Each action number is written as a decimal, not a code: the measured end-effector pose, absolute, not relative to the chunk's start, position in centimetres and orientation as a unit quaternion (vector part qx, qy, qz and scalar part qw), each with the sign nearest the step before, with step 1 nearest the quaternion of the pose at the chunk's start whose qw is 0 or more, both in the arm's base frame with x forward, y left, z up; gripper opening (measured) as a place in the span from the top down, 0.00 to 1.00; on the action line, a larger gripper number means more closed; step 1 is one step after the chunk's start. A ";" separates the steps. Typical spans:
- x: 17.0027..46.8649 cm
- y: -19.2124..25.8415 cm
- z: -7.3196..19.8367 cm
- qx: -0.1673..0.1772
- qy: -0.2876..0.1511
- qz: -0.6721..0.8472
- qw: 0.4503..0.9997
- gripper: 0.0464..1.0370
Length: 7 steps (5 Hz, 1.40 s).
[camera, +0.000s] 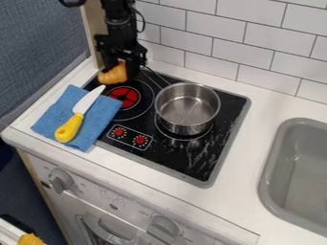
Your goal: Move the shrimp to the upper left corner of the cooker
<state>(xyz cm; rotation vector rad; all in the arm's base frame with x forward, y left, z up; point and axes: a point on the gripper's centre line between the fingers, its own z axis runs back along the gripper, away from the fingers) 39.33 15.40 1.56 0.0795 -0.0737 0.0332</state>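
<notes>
White counter (252,139) carries 1 cooktop (191,160) and 1 blue cloth (102,115) (partly overlapping).

The shrimp (114,75) is a plump orange piece with ridged segments, lying at a slant by the upper left corner of the cooker (188,161); whether it rests on the glass is hard to say from here. The cooker is a flat black hob, grey-rimmed, with red-centred rings and whitish smears toward the front.

No readable text — the print (112,195) on the front panel (133,210) is too small.
</notes>
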 end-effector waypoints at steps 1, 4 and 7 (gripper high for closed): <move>39.5 15.2 1.6 0.044 -0.038 0.017 0.998 0.31; 38.3 15.2 5.1 0.015 -0.068 0.023 0.997 0.04; 35.6 12.3 9.0 -0.015 -0.075 -0.032 0.997 0.04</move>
